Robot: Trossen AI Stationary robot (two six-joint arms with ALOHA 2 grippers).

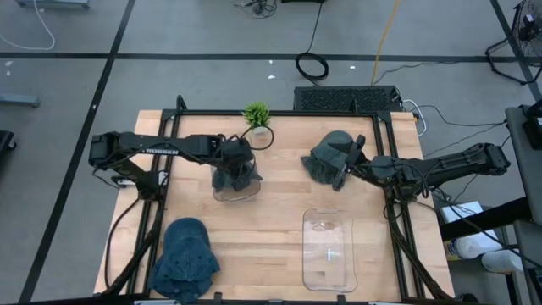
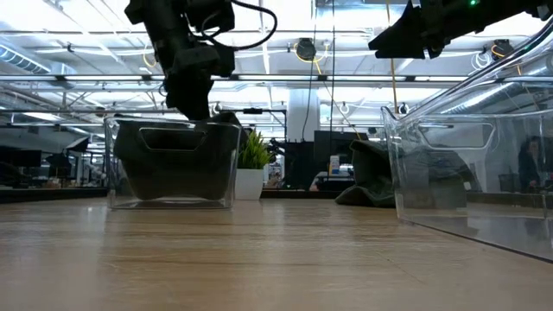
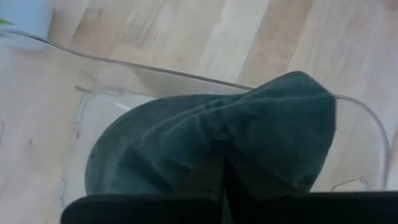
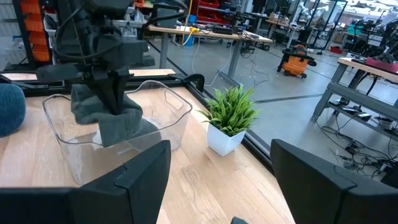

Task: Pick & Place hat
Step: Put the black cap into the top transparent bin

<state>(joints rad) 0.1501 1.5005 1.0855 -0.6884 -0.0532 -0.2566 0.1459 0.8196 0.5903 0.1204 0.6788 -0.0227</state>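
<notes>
Left gripper [image 1: 240,163] was clamped on soft, floppy hat [image 3: 217,146] over bin [image 1: 222,193]; right gripper [image 1: 345,168] fingers apart; pinch a fabric fold, prob.

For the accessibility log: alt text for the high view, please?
Left gripper holds a dark hat over a clear bin. Right gripper hovers, jaws open, over a second hat; a third hat lies near the table's front-left corner.

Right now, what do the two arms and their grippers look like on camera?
Both arms are black, jointed and slim. The left arm carries white lettering along its link; black cables trail beside both bases. The right gripper has two broad, flat, matte black fingers. The left gripper is equally dark and blocky.
</notes>
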